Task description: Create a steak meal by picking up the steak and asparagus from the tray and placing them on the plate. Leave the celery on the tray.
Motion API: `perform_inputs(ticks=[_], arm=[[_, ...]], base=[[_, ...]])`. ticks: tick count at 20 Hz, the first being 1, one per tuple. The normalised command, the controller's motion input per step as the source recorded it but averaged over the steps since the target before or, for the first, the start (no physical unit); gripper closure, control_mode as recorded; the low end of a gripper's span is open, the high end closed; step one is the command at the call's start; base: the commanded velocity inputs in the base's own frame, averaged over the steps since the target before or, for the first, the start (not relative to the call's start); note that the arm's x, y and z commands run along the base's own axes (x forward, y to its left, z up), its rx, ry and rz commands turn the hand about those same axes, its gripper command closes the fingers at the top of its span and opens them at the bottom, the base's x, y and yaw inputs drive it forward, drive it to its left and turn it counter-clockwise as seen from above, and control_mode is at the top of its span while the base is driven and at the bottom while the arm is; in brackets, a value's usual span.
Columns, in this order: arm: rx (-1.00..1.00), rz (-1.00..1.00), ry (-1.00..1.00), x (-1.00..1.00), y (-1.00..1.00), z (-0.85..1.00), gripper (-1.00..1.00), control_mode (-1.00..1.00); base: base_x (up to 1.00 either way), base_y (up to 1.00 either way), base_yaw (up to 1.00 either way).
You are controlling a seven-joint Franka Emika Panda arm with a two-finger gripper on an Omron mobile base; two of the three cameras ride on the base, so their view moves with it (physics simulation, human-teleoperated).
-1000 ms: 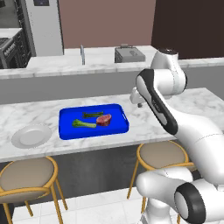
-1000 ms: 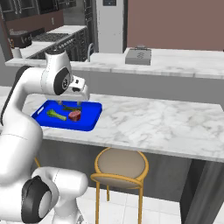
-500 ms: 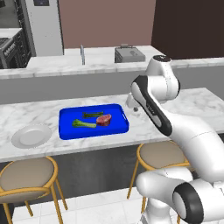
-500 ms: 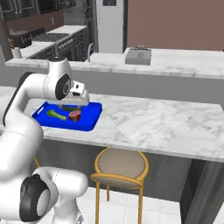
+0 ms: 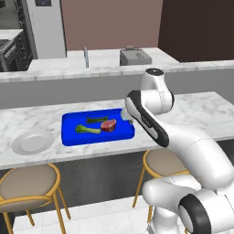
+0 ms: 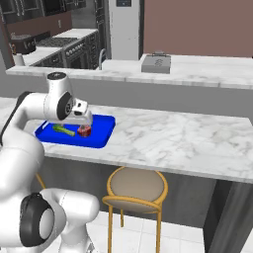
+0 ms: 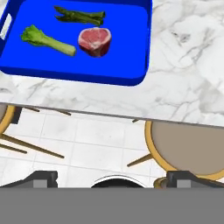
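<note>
The blue tray [image 5: 119, 135] lies on the marble counter and holds three things. The red-pink steak [image 5: 108, 125] sits near its right end, the dark green asparagus [image 5: 96, 120] behind it, and the light green celery [image 5: 87, 130] to its left. The white plate [image 5: 33, 141] stands on the counter left of the tray. My hand [image 5: 124, 114] hovers above the tray's right end. In the hand view my gripper [image 7: 112, 178] is open wide with nothing between the fingers, well above the steak [image 7: 94, 41], asparagus [image 7: 81, 16] and celery [image 7: 47, 40] on the tray [image 7: 109, 65].
Two round stools with yellow frames [image 5: 27, 180] [image 5: 164, 160] stand under the counter's front edge. Bare marble [image 6: 173, 138] stretches right of the tray. A faucet [image 5: 85, 57] and a grey box [image 5: 135, 55] sit on the back counter.
The arm has swung left and down, bringing the hand from right of the tray to over its right end. The food, tray and plate have not moved.
</note>
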Motion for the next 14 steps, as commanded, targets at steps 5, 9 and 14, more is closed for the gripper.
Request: perform_inputs(ticks=[5,9,14], arm=[[0.0,0.0,0.0,0.29,0.59,-0.06,-1.0,-1.0],[0.0,0.0,0.0,0.38,0.36,-0.05,-1.0,-1.0],[0.0,-0.05,0.0,0.39,0.2,-0.11,-1.0,-1.0]], base=[[0.0,0.0,0.0],[0.0,0.0,0.0],[0.0,0.0,0.0]])
